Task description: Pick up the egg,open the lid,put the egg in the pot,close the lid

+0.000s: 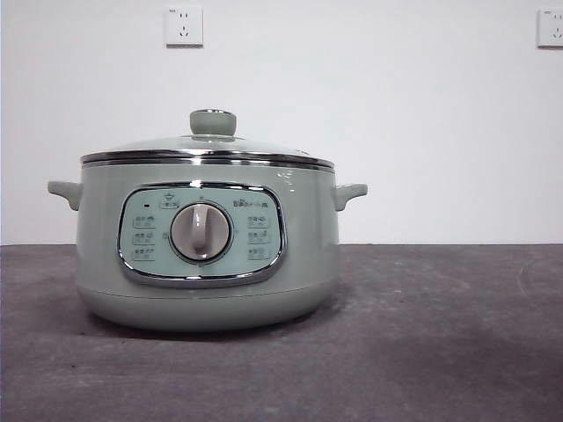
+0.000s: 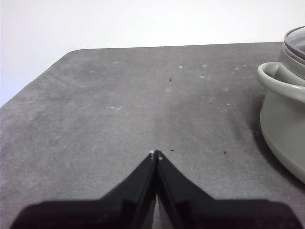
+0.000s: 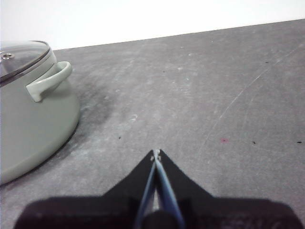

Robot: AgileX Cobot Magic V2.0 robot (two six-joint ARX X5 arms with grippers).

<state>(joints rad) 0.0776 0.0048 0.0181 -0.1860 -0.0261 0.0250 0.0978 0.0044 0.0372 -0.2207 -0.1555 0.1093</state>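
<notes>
The pot [image 1: 207,255] stands lidded on the tabletop [image 1: 440,334]; both the left pincer [image 2: 156,153] and the right pincer [image 3: 156,152] are pressed together, empty, apart from it.

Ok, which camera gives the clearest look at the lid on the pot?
The front view: the lid sits closed on the pot, with its whole steel rim, glass dome and green knob visible. The right wrist view shows a slice of glass and rim; the left wrist view catches only an edge.

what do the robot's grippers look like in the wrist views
Both look alike. The left gripper has two matte black, wedge-shaped jaws tapering to a point with tiny pale specks at the tips. The right gripper matches, with a bluish sheen along the inner edges. No cables or markings show.
</notes>
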